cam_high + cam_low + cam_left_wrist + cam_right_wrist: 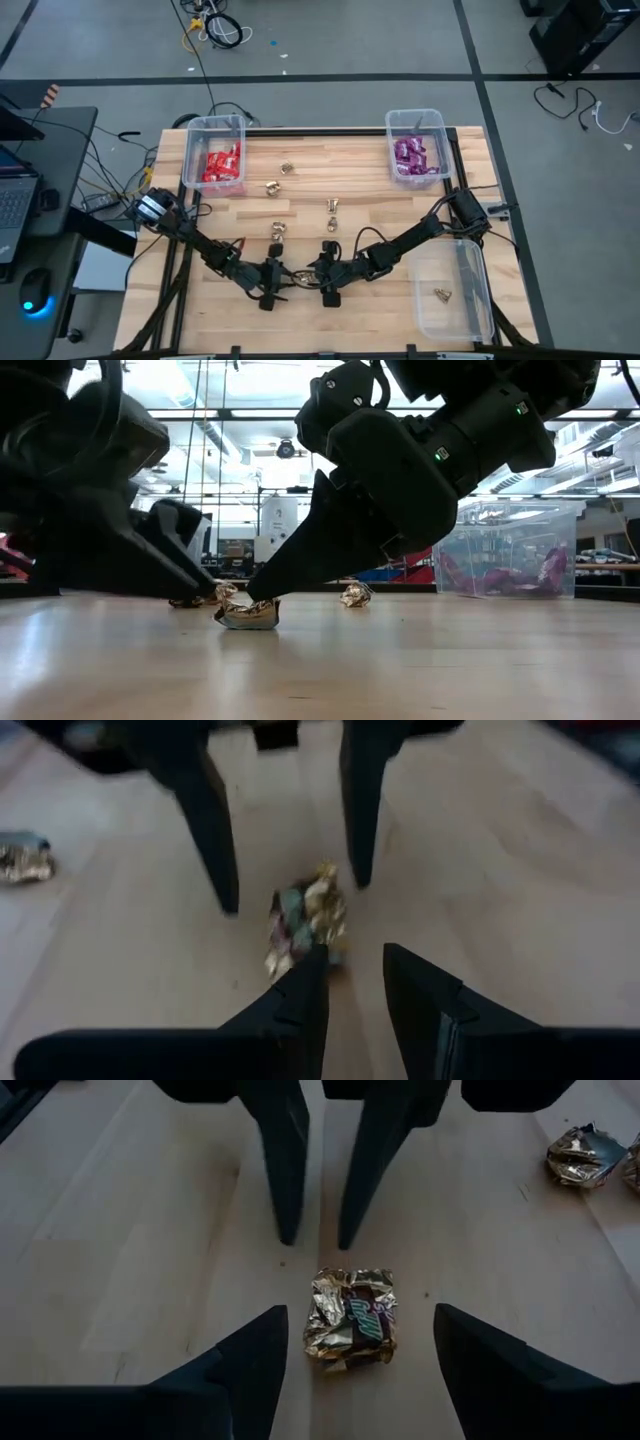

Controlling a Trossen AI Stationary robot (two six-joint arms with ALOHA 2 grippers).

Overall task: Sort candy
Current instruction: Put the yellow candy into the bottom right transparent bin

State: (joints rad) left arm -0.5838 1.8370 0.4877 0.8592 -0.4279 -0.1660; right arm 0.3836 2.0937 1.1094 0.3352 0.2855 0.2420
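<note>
One gold foil candy (350, 1320) lies on the wooden table near its front edge, at the middle. My right gripper (360, 1312) comes from the right, slanting down. It is open wide, with a finger on each side of the candy and a gap showing on both sides. My left gripper (350, 955) faces it from the left, open by a narrow gap with nothing between its fingers. Its tips stand just short of the candy (305, 925). In the low view the candy (248, 613) rests flat on the table under the right gripper's fingertip.
More gold candies (277, 230) (333, 205) (271, 186) lie loose farther back on the table. At the far left is a clear bin (190, 150) of red packets, and at the far right a clear bin (443, 150) of purple packets. A third bin (480, 300), at the near right, holds a gold piece (441, 294).
</note>
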